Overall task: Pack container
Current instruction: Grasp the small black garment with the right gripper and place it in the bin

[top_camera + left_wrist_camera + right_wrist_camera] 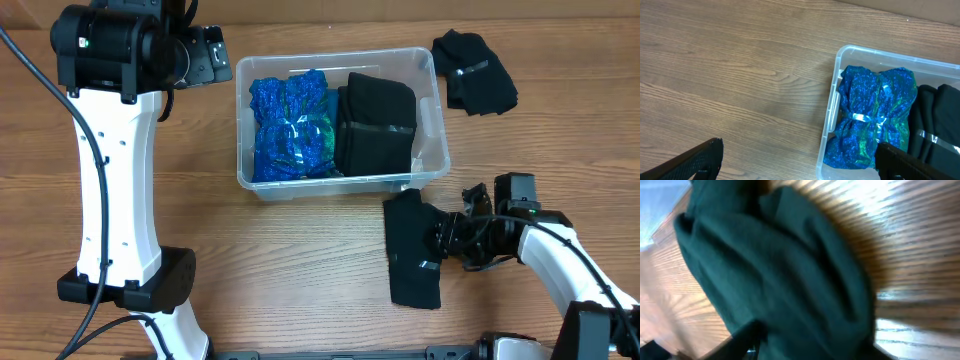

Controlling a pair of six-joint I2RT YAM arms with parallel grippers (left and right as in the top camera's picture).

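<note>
The container (243,140) sits at upper centre of the worktop (300,270), holding a blue bundle (290,125) and a folded black garment (375,120). The left pincer (208,55) hovers by its upper-left corner, spread wide. The right pincer (440,240), below the lower-right corner, meets a second black garment (410,265); I cannot tell its grip.

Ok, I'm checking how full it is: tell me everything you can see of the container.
The container is a clear plastic rectangular bin with rounded corners and a thick rim. It stands upright and open-topped on the wooden table. A shiny blue bundle fills its left half. A folded black garment takes up most of the right half, leaving a bare strip along the right wall.
</note>
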